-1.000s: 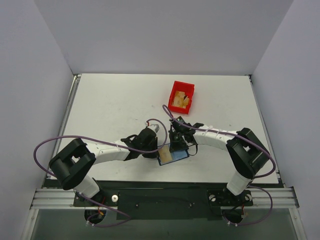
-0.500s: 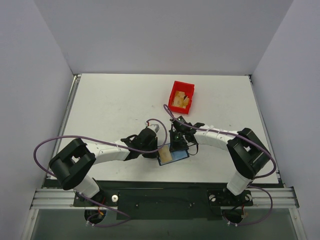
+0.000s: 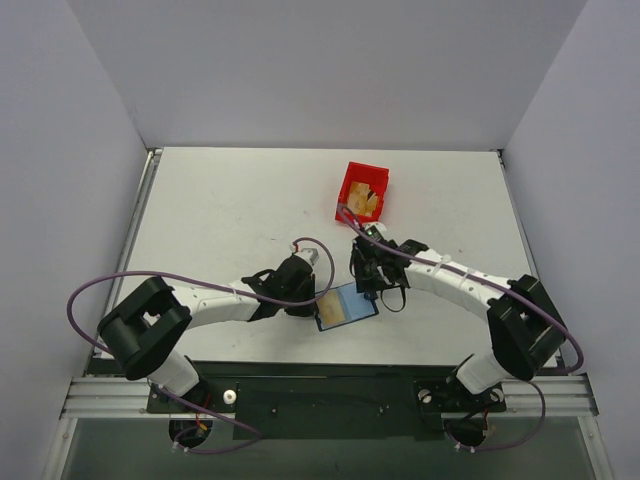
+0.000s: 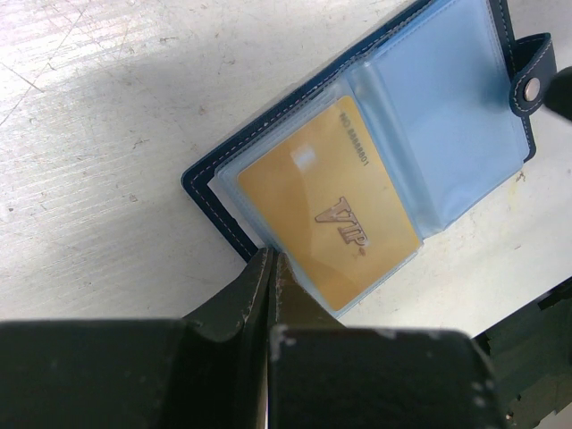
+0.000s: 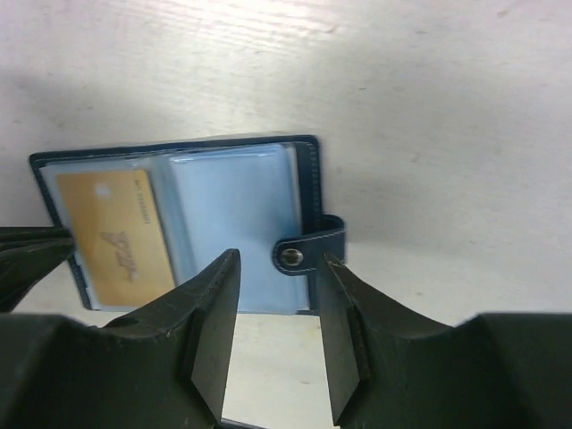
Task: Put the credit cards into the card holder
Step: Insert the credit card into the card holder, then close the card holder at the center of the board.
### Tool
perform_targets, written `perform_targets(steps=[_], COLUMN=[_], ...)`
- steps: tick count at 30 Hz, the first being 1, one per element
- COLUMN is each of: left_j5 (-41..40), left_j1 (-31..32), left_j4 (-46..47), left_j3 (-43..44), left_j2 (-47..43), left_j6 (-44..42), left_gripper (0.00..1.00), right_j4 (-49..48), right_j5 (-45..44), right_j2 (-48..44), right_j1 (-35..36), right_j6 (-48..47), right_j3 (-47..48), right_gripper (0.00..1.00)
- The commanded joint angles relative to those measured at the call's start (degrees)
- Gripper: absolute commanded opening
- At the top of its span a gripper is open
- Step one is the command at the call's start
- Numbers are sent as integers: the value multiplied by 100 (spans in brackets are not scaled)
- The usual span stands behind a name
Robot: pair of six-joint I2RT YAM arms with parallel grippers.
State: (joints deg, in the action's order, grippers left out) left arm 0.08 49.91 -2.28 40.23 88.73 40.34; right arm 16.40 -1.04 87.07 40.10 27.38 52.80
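The navy card holder (image 3: 352, 300) lies open on the table, its shiny blue sleeves up. One gold credit card (image 4: 331, 214) marked "VIP" sits in its left sleeve and also shows in the right wrist view (image 5: 112, 237). My left gripper (image 4: 271, 261) is shut, with its tips at the middle of the holder's left edge beside the card. My right gripper (image 5: 280, 261) is open and empty above the holder's snap tab (image 5: 290, 257), jaws either side of it and apart from it. Tan flat pieces lie in the red bin (image 3: 347, 186); I cannot tell if one is the second card.
The red bin stands behind the holder at the back middle of the white table (image 3: 220, 210). The left arm's purple cable (image 3: 150, 275) loops over the table's left front. The table's front edge is just below the holder.
My right gripper has pulled back to the right, off the card holder, and its arm has swung right. More of the holder now shows. The left gripper has not moved.
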Motion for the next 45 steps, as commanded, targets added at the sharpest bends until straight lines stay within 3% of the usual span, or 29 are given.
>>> perform_targets(steps=[1, 4, 6, 7, 8, 9, 11, 13, 16, 22, 29, 34, 45], left_j5=[-122, -157, -175, -183, -175, -192, -192, -227, -219, -210, -192, -201, -192], left_j1=[54, 45, 28, 28, 28, 19, 19, 19, 19, 19, 19, 19, 19], left_j4=[-360, -404, -431, -431, -431, -431, -431, -448, -413, -378, -360, -360, -360], left_j3=[-41, -6, -6, -6, 11, 20, 47, 55, 12, -24, -24, -15, -50], left_j2=[66, 31, 13, 13, 13, 13, 4, -22, -40, -49, -31, -49, -49], left_j6=[-26, -52, -52, -52, -61, -70, -87, -87, -61, -43, -52, -61, -44], left_gripper=[0, 0, 0, 0, 0, 0, 0, 0, 0, 0, 0, 0, 0], right_j4=[268, -355, -18, 334, 607, 566, 259, 153, 231, -5, -93, -94, 363], right_j5=[-1099, -1487, -1251, -1232, -1250, -1189, -908, -591, -283, 51, -63, -125, -880], right_j2=[-742, -1313, -1263, -1184, -1035, -1025, -1121, -1139, -851, -455, 73, 372, 733], right_j1=[-28, -46, -229, -404, -484, -572, -617, -626, -626, -442, -274, -222, -213], right_j6=[-180, -635, -672, -559, -358, -373, -470, -505, -461, -303, -206, -154, 66], right_j3=[-32, -243, -130, 210, 309, 284, 39, -59, -6, -190, -208, -156, 11], right_gripper=[36, 37, 42, 60, 67, 84, 97, 99, 97, 82, 79, 71, 59])
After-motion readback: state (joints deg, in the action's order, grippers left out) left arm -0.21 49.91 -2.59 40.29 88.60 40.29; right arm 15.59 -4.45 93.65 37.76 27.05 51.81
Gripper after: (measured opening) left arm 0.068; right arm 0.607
